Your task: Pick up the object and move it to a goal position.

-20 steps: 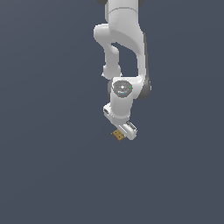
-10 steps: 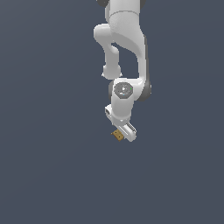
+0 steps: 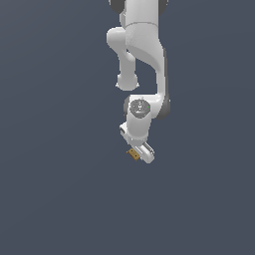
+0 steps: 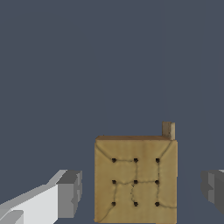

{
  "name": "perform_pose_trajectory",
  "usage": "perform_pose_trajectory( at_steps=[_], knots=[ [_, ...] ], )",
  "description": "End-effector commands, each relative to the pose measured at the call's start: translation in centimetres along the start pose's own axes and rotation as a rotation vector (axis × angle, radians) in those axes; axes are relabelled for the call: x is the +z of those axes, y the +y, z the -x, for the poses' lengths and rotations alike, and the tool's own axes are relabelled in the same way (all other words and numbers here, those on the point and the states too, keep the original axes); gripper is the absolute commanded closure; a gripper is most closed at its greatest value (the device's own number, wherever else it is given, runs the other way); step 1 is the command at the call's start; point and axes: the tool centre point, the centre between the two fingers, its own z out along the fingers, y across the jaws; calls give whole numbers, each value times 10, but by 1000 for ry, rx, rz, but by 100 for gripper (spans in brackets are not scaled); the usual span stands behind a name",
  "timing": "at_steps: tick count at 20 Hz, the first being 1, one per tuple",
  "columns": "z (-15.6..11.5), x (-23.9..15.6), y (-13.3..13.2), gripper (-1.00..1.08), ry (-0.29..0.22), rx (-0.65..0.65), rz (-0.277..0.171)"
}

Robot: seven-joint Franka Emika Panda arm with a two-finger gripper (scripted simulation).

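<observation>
The object (image 4: 135, 181) is a flat square tan-brown block with several dark dots on its face and a small peg at one corner. In the wrist view it lies between my two fingers, one grey pad (image 4: 70, 194) on one side and the other pad (image 4: 212, 188) on the opposite side. A gap shows on both sides, so neither pad touches it. In the exterior view the block (image 3: 132, 154) peeks out beside the white hand. My gripper (image 3: 138, 154) is open and straddles the block.
The white arm (image 3: 142, 45) comes down from the top of the exterior view. A plain dark grey-blue surface (image 3: 60, 189) fills the surroundings. No other objects and no goal marker show.
The wrist and hand have moved down a little toward the block. The block has not moved.
</observation>
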Motion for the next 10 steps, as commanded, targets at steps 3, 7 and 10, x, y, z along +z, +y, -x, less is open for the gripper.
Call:
perform_pose_trajectory(
  at_steps=[3,7,10],
  knots=[
    [0,20,1,-92,0,2,1],
    [0,26,0,-92,0,2,1],
    [0,27,0,108,0,2,1]
  ],
)
